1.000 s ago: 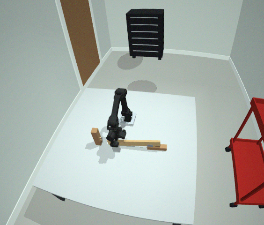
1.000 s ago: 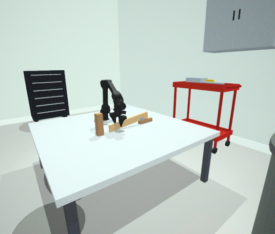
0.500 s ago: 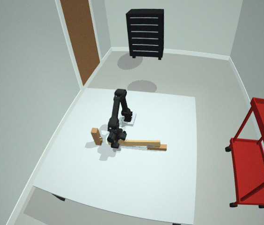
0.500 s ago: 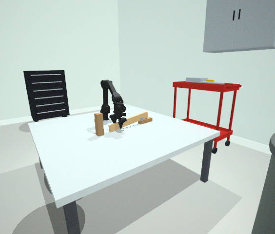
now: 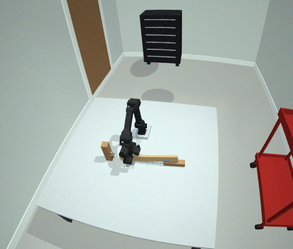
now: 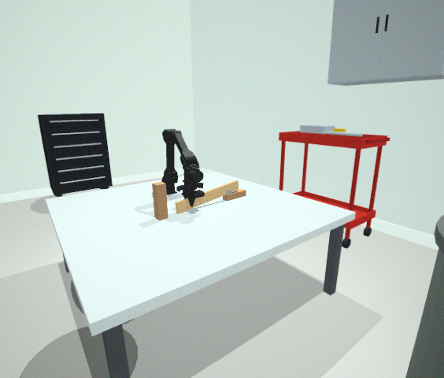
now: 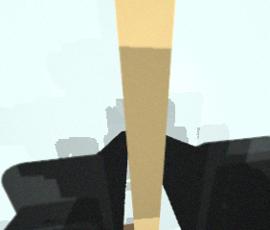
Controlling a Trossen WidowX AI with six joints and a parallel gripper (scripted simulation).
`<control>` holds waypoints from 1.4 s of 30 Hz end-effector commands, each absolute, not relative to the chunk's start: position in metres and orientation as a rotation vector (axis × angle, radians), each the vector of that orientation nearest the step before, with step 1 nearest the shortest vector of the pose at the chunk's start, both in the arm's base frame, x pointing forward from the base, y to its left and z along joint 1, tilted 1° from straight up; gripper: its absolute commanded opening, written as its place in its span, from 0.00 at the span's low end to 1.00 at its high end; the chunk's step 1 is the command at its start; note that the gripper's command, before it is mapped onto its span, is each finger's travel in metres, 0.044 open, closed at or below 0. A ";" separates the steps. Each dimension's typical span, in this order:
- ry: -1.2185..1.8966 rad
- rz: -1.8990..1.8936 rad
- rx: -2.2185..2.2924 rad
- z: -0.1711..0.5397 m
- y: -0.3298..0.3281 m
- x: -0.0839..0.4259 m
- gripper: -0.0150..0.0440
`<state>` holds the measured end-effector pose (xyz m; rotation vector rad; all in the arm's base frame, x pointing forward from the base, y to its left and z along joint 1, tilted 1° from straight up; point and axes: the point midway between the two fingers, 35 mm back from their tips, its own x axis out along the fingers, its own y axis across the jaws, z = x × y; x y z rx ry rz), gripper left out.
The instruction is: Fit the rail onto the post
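Observation:
The long pale wooden rail (image 5: 156, 158) (image 6: 216, 192) (image 7: 146, 86) slopes down from the footboard block (image 5: 178, 163) (image 6: 236, 195) to its near end, low at the table. Its far end is at the grey bracket (image 5: 166, 161) (image 6: 229, 191); how well it seats is too small to tell. The short post (image 5: 106, 150) (image 6: 160, 201) stands upright, with a gap between it and the rail's near end. Its pegs (image 5: 111, 154) point toward the rail. My gripper (image 5: 127, 161) (image 6: 191, 203) (image 7: 136, 134) is shut on the rail near its near end, one finger against each side. The rail's end holes are hidden.
The arm's base plate (image 5: 147, 132) is on the white table (image 5: 155, 203) (image 6: 214, 244), behind the rail. A red cart (image 5: 283, 187) (image 6: 320, 140) and a black drawer cabinet (image 5: 161, 37) (image 6: 77, 154) stand off the table.

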<state>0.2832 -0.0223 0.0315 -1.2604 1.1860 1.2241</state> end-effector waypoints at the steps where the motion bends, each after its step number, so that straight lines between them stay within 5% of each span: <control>1: 1.181 1.229 -1.260 0.031 -0.022 0.283 0.28; 42: 1.181 1.228 -1.260 0.045 -0.022 0.286 0.25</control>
